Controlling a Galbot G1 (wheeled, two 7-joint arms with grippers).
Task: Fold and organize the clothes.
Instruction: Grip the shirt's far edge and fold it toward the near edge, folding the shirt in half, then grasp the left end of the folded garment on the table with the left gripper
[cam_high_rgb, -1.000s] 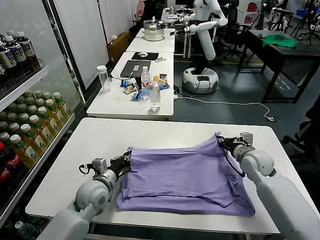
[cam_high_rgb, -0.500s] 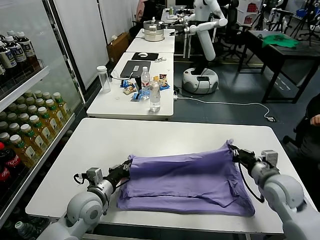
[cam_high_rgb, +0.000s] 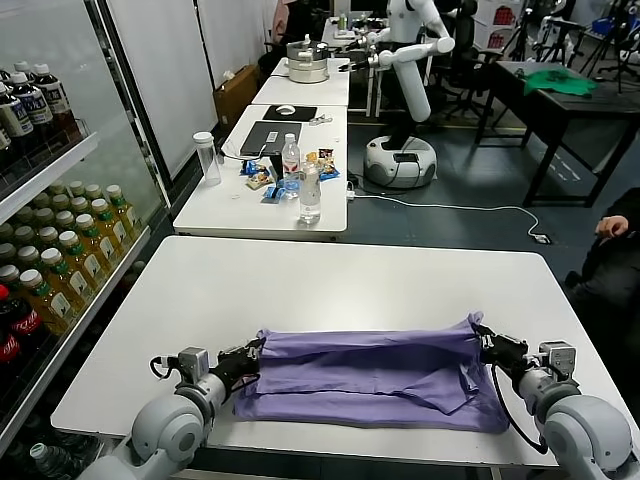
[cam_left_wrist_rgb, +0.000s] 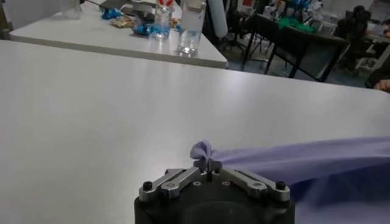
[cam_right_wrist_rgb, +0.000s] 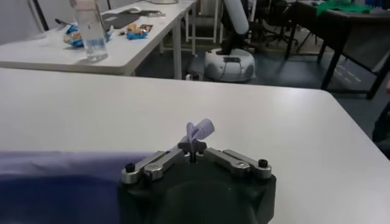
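1. Right claw (cam_right_wrist_rgb: 194, 150) pinches a small tuft of lavender T-shirt (cam_right_wrist_rgb: 200, 129).
2. The rest of the shirt lies on the white tabletop (cam_right_wrist_rgb: 292, 134).
3. Bottle (cam_right_wrist_rgb: 91, 29) stands on the far table.

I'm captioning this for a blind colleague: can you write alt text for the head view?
A lavender T-shirt lies partly folded on a white table, its far edge held up at each end by the left gripper and the right gripper, both shut on the fabric. Behind stands another table with bottles and snacks; shelves of drinks line the left side.
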